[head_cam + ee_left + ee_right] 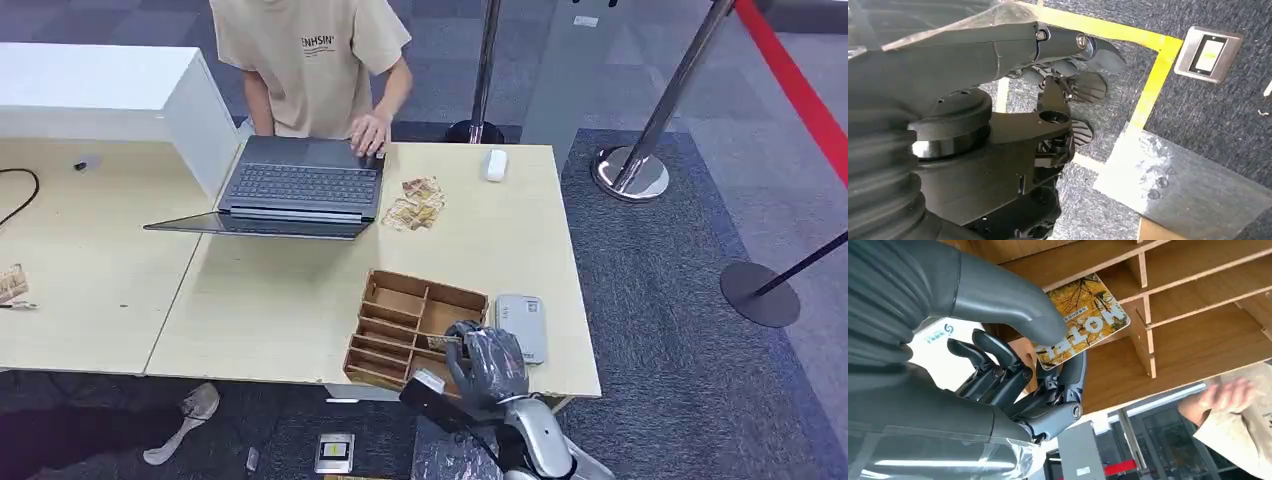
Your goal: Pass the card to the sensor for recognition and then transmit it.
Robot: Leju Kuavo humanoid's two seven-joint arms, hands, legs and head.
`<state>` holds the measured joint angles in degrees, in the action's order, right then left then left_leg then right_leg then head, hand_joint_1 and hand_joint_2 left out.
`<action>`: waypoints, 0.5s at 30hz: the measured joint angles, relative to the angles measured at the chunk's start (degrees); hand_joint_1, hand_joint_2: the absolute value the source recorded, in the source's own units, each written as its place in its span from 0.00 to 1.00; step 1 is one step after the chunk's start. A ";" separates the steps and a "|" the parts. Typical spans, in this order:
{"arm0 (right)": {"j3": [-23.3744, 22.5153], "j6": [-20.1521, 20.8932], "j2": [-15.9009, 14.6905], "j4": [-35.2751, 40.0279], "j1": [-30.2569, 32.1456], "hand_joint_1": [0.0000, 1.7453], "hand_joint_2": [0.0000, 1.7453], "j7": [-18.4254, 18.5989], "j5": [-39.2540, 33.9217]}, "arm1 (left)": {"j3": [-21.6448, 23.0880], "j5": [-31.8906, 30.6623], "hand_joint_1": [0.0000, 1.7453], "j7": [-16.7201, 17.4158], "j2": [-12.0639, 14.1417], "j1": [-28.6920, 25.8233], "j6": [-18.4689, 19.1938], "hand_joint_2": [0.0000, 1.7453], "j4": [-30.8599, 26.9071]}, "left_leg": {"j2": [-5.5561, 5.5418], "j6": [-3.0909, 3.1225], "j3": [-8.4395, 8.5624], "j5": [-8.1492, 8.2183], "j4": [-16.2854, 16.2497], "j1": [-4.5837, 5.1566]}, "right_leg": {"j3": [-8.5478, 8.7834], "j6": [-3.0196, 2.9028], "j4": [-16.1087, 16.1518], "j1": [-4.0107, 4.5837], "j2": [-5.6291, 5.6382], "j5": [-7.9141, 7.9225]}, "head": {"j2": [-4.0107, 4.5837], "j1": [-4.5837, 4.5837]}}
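My right hand (487, 362) hovers over the near right corner of the wooden divider tray (400, 318), beside the grey card sensor (522, 326). In the right wrist view the thumb and a finger of that hand (1040, 357) pinch a yellow card (1083, 320) printed with autumn leaves, held just above the tray's compartments (1198, 305). In the left wrist view my left hand (1068, 90) hangs low over the carpet, fingers open, with nothing in it.
A person in a beige shirt (310, 60) stands behind the table with one hand on an open laptop (290, 190). Loose cards (415, 205) and a white mouse (495, 164) lie on the table (290, 290). Barrier posts (630, 170) stand on the carpet to the right.
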<state>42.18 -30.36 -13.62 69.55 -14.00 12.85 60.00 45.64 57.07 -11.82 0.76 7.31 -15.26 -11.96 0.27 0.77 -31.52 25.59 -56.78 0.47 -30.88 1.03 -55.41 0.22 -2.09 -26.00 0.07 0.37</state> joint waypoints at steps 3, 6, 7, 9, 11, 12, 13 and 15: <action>-0.63 -1.31 0.00 0.22 -0.50 1.00 1.00 -1.51 -1.99 | 0.00 -0.09 0.00 -0.02 0.00 0.06 0.00 1.00 0.00 | 0.00 0.00 0.00 0.00 0.00 0.00 | 0.00 0.00 -0.01 0.00 0.00 0.00 | 0.00 0.00; -1.70 -1.64 -0.02 1.81 -2.10 1.00 1.00 -3.13 -3.54 | 0.02 -0.39 0.00 -0.04 0.00 0.28 0.00 1.00 0.00 | 0.01 0.00 0.00 -0.01 0.00 0.01 | -0.01 0.01 -0.01 -0.01 0.00 0.02 | 0.00 0.00; -2.25 -1.53 -0.04 2.36 -2.77 1.00 1.00 -3.30 -3.81 | 0.04 -0.48 0.00 -0.04 0.00 0.42 0.00 1.00 0.00 | 0.01 0.00 0.02 -0.01 0.00 0.01 | 0.00 0.01 -0.01 -0.01 0.00 0.02 | 0.00 0.00; -3.06 -1.42 -0.04 3.19 -3.93 1.00 1.00 -3.56 -3.85 | 0.07 -0.50 0.00 -0.04 0.00 0.63 0.00 1.00 0.00 | 0.00 0.00 0.02 -0.01 0.00 0.01 | 0.01 0.01 -0.01 -0.01 0.00 0.01 | 0.00 0.00; -3.56 -1.68 -0.04 4.02 -4.34 1.00 1.00 -4.22 -4.35 | 0.09 -0.55 0.00 -0.09 0.00 0.69 0.00 1.00 -0.02 | 0.01 0.00 0.00 -0.01 0.00 0.01 | 0.01 0.02 -0.02 -0.01 0.00 0.02 | 0.00 0.00; -3.80 -1.68 -0.04 4.61 -4.73 1.00 1.00 -4.59 -4.79 | 0.09 -0.68 0.00 -0.20 0.00 0.71 0.00 1.00 -0.02 | 0.00 0.00 0.00 0.00 0.00 0.01 | 0.00 0.02 -0.02 -0.01 0.00 0.02 | 0.00 0.00; -3.98 -1.51 -0.04 5.16 -5.42 1.00 1.00 -4.90 -5.27 | 0.11 -0.74 0.00 -0.20 0.00 0.79 0.00 1.00 -0.02 | 0.01 0.00 -0.01 0.00 0.00 0.02 | -0.01 0.02 -0.03 -0.01 0.01 0.02 | 0.00 0.00; -4.81 -0.48 -0.07 6.78 -7.89 1.00 1.00 -5.93 -8.05 | 0.20 -0.90 0.00 -0.20 0.00 1.04 0.02 1.00 0.00 | 0.02 0.00 -0.01 -0.01 0.00 0.02 | -0.01 0.02 -0.04 -0.01 0.01 0.02 | 0.00 0.00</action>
<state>37.37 -30.84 -13.68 76.33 -21.88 6.93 51.95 45.83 56.17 -12.02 0.76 8.35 -15.23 -11.96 0.29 0.77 -31.53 25.58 -56.79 0.49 -30.90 1.05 -55.45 0.21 -2.08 -25.98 0.07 0.37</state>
